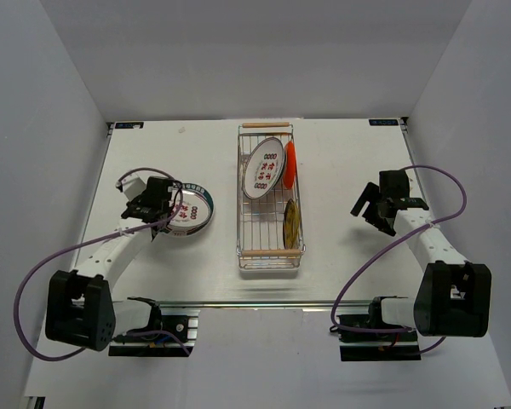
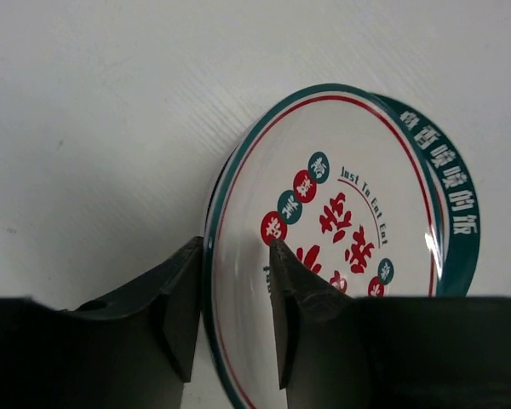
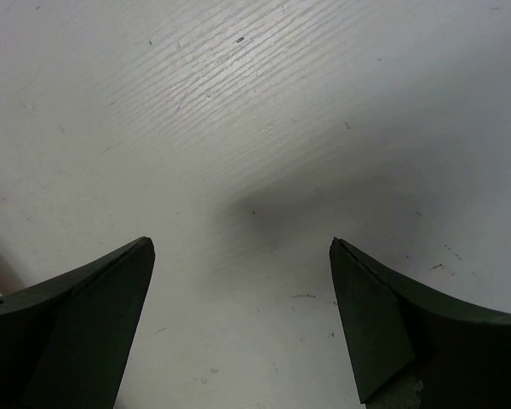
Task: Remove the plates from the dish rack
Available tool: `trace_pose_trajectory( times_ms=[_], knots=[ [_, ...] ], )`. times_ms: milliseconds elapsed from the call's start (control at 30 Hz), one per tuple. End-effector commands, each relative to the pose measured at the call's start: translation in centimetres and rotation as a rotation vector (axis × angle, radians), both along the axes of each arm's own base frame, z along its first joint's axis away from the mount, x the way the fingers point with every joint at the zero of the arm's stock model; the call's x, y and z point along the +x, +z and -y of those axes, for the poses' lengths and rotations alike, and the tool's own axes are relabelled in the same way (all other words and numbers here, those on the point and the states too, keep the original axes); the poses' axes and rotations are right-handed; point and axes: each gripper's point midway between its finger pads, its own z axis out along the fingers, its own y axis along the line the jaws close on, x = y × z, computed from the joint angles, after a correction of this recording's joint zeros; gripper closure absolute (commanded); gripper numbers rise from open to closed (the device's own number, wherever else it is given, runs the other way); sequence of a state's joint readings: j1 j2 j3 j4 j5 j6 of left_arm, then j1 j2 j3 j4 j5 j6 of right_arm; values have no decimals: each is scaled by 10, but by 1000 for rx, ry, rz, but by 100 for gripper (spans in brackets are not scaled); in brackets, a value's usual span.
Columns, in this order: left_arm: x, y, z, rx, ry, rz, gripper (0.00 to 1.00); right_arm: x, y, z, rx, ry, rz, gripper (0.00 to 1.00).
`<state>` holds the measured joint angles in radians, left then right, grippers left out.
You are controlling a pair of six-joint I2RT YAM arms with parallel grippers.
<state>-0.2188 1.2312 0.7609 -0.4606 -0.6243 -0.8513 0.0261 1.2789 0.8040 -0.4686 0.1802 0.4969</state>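
Note:
The dish rack (image 1: 270, 249) stands mid-table. It holds a white plate with red marks (image 1: 264, 168), an orange-red plate (image 1: 289, 164) and a yellow-brown plate (image 1: 291, 223), all on edge. Left of it, a green-rimmed white plate with red marks (image 2: 349, 213) lies on a teal plate (image 2: 460, 213); the pair also shows in the top view (image 1: 192, 210). My left gripper (image 2: 234, 247) straddles the upper plate's near rim, one finger outside, one inside, partly open and opening; it shows in the top view too (image 1: 172, 203). My right gripper (image 3: 243, 243) is open and empty over bare table right of the rack (image 1: 368, 207).
White walls enclose the table on the left, back and right. A purple cable loops from each arm, the left one arching over the stacked plates (image 1: 145, 173). Bare tabletop lies between the rack and the right gripper.

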Motion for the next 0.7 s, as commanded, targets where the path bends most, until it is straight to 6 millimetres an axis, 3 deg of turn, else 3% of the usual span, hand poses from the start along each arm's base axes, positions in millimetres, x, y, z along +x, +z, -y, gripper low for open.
trace_pose_trajectory(
  times_ms=[0, 133, 233, 267, 367, 500, 667],
  knots=[
    [-3, -19, 2, -32, 31, -25, 54, 13, 11, 0, 10, -12, 47, 11],
    [-3, -28, 1, -27, 62, -73, 35, 11, 10, 0, 8, -10, 43, 11],
    [-6, -25, -5, -9, 101, -82, 22, 11, 10, 0, 9, -14, 41, 11],
    [-5, -24, -6, -3, 110, -78, 14, 11, 11, 0, 7, -14, 43, 11],
    [-7, -17, -9, 4, 121, -64, 3, 11, 11, 1, 7, -16, 46, 11],
    [-9, -7, -9, 6, 117, -73, 2, 11, 11, 0, 8, -15, 41, 11],
    [21, 53, 16, -12, -31, 5, 2, 12, 12, 1, 0, -4, 40, 11]
  ],
)
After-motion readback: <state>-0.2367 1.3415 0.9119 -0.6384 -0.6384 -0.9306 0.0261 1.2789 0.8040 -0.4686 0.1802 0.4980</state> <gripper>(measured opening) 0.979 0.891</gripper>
